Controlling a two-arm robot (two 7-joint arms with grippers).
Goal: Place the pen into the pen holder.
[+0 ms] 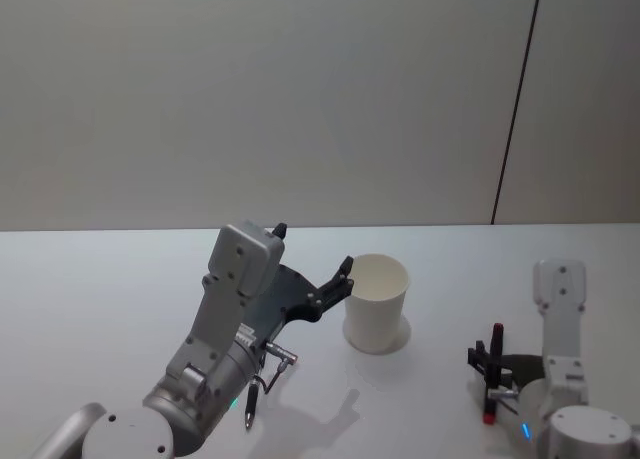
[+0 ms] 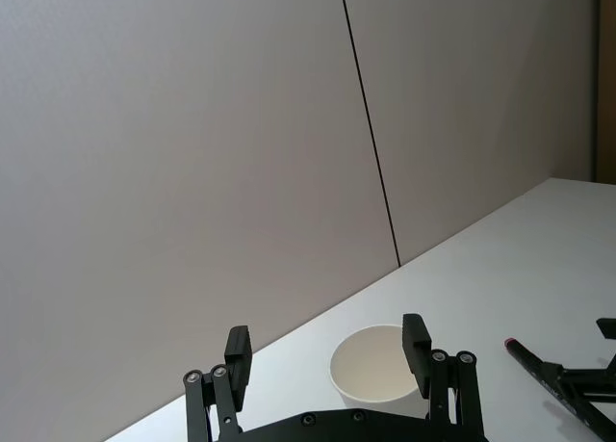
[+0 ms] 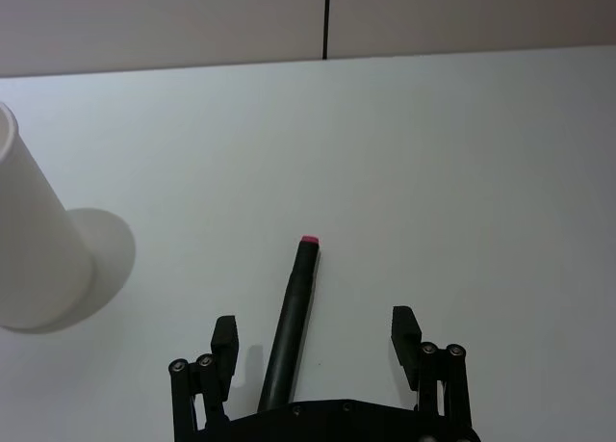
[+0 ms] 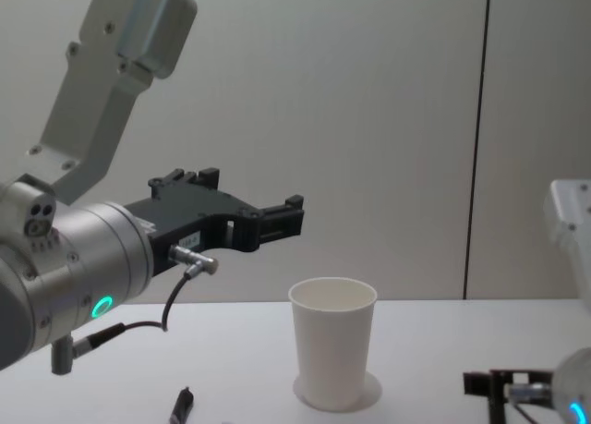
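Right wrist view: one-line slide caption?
Open right gripper poised over the black, red-tipped pen lying on the table, white paper cup nearby.

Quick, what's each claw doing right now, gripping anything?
Left gripper: open, empty, raised beside the cup.
Right gripper: open, the red-tipped pen between its jaws, not gripped.

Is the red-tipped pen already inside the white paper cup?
No, the pen lies flat on the table below the open right gripper, apart from the cup.

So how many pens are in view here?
2. One dark pen lies on the table near the left arm; a red-tipped pen lies between the right gripper's open fingers.
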